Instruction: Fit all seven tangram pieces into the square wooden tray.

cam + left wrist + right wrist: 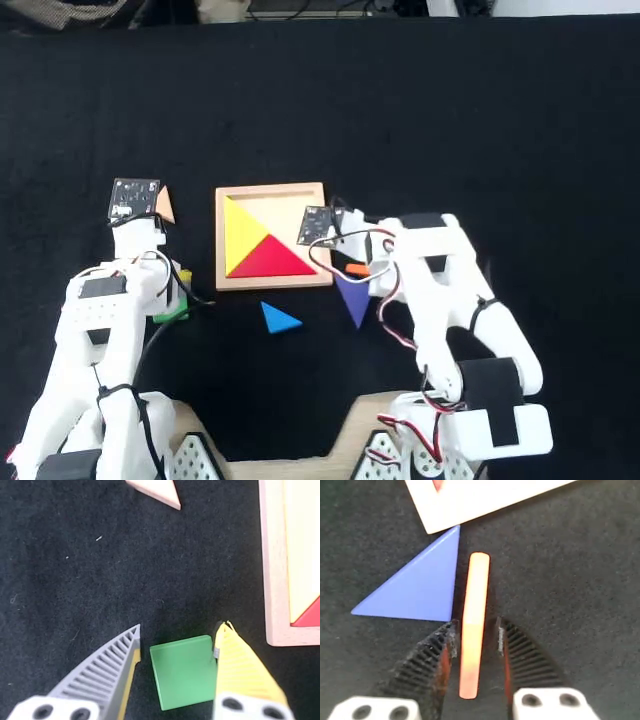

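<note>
The square wooden tray point(222, 240) holds a yellow triangle point(241, 232) and a red triangle point(272, 259). My left gripper point(181, 627) stands open around a green square point(182, 671) lying on the cloth to the left of the tray point(275, 580); the yellow finger point(240, 665) touches the square's edge. My right gripper point(475, 625) is closing on an orange piece point(474, 590) standing on edge, just off the tray's front right corner point(470, 500). A purple triangle point(420, 587) lies beside it. A blue triangle point(278, 318) sits in front of the tray.
A pale peach triangle point(165, 205) lies left of the tray's far corner, also seen as a peach triangle point(157, 491) ahead of the left gripper. Black cloth covers the table, with open room behind and to the right of the tray.
</note>
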